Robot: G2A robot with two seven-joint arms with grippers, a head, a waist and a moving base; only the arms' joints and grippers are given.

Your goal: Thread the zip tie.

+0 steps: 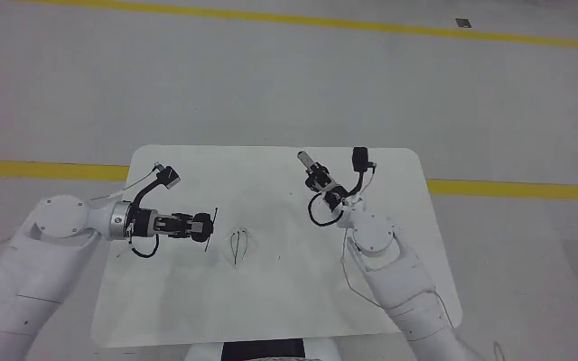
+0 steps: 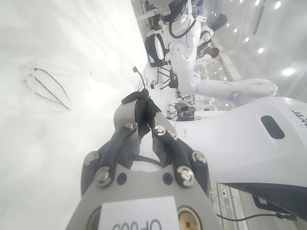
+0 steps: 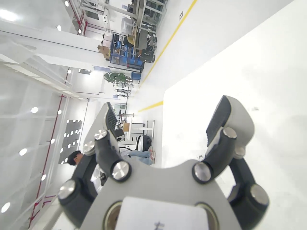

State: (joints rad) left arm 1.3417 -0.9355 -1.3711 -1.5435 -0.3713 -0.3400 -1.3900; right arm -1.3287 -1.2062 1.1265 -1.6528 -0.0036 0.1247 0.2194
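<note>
Our left fingers [image 2: 122,117] [image 1: 199,224] are pressed together on the black zip tie [image 2: 141,79] [image 1: 208,244], pinching it between the dark pads. In the left wrist view the thin strap runs out past the fingertips and ends in its small square head, which hangs free in the air. From the top view we see the tie as a short dark line crossing the fingertips, raised above the left half of the counter [image 1: 271,298] [image 2: 48,149] [image 3: 263,60], about midway between its far and near edges.

Our right fingers [image 3: 229,114] [image 1: 305,161] are spread wide apart with nothing between them. They hang close to the counter's far edge, a little to the right of its middle, well apart from the left fingers.

A small bunch of loose zip ties [image 1: 239,245] [image 2: 49,87], three as far as we can tell, lies flat near the middle of the counter. It sits just beside the held tie, on the side toward the right edge, the straps meeting at their tips and the heads fanned apart.
</note>
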